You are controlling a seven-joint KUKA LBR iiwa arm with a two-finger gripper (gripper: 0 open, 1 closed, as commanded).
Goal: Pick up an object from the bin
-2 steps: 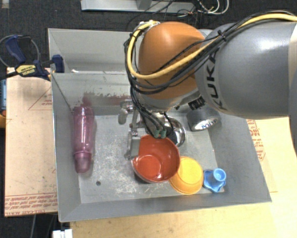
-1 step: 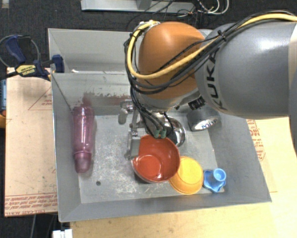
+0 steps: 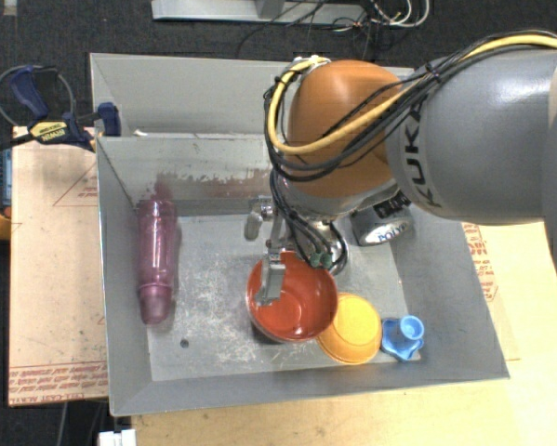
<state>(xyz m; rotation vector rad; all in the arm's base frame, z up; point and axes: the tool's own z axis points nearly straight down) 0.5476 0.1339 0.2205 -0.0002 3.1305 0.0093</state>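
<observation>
Item: red bowl, directly under fingers; their spread cannot be told. Advised: straddle the rim, clear of adjoining yellow cup.

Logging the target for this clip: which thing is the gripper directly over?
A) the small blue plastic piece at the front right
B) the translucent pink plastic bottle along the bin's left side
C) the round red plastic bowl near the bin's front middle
C: the gripper hangs over the rim of the round red plastic bowl, which lies next to a round yellow plastic cup.
</observation>
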